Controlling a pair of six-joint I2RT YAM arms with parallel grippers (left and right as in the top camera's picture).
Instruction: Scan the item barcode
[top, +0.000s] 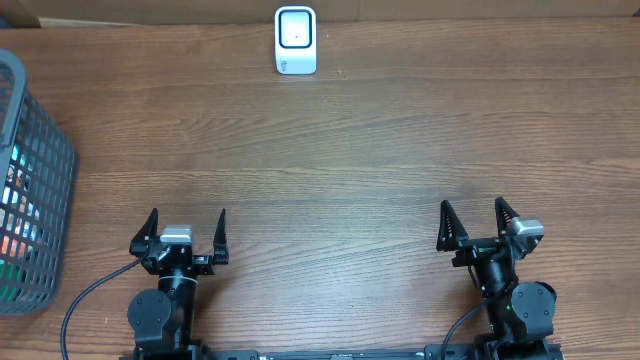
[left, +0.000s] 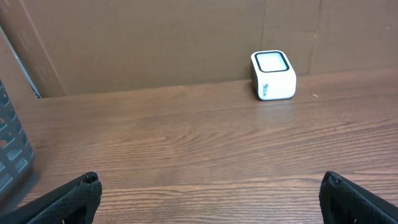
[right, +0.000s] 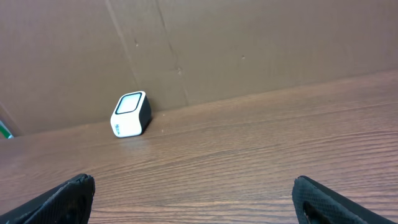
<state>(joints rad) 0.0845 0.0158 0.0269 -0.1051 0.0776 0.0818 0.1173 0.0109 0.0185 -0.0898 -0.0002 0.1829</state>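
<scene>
**Scanner at the far edge, basket to the left, both tools at the near edge**

The scanner (top: 296, 40) stands on the tabletop (top: 350, 150) at its far edge, near the middle, just in front of a cardboard wall (left: 155, 43). The basket (top: 40, 170) sits at the left edge, well apart from the scanner, with items (top: 14, 190) inside it. The left tool (top: 187, 214) and right tool (top: 472, 203) are at the near edge, well apart, with the scanner far ahead between them.

Both arms raised, left gripper (top: 186, 232) and right gripper (top: 475, 222) fingers wide apart.
</scene>
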